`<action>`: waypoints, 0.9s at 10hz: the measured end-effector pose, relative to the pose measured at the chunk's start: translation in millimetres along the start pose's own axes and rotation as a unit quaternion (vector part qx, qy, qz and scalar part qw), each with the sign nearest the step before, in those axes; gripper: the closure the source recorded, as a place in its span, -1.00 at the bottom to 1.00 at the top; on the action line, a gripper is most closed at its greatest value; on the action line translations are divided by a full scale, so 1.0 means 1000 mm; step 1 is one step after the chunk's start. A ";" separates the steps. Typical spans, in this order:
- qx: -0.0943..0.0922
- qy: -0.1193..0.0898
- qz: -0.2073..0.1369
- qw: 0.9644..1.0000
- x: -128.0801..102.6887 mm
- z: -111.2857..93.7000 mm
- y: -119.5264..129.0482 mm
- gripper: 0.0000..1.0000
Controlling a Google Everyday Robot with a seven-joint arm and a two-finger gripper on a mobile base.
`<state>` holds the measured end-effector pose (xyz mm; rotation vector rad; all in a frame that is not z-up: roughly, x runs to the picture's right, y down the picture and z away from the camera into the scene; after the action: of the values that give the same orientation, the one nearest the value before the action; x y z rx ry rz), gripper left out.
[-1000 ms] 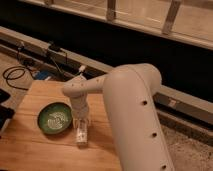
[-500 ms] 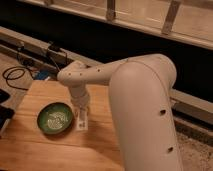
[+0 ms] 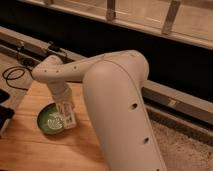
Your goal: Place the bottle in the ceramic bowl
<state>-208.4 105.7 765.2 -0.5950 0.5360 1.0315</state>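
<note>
The dark-green ceramic bowl (image 3: pixel 50 121) with a pale speckled centre sits on the wooden table (image 3: pixel 45 150), left of middle. My gripper (image 3: pixel 65 114) hangs from the white arm (image 3: pixel 112 100) right at the bowl's right rim. It is shut on the small white bottle (image 3: pixel 68 119), which stands roughly upright between the fingers, its lower end at the bowl's right edge. The arm's wrist hides the top of the bottle.
Black cables (image 3: pixel 14 75) lie on the floor at the left beyond the table. A dark object (image 3: pixel 4 114) sits at the table's left edge. A metal rail (image 3: pixel 170 97) and dark wall run behind. Speckled floor (image 3: pixel 185 150) is at the right.
The arm has swung left and lifted, carrying the bottle from the table right of the bowl to the bowl's right rim. The bowl has not moved.
</note>
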 end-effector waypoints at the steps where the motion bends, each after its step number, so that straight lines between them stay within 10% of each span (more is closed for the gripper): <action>1: 0.000 0.001 -0.018 1.000 0.004 0.000 0.015 0.94; 3: 0.001 -0.001 -0.019 1.000 0.004 0.000 0.015 0.87; 9: 0.000 0.000 -0.018 1.000 0.005 0.000 0.014 -0.28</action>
<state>-219.1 114.0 759.3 -0.6031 0.5238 0.9977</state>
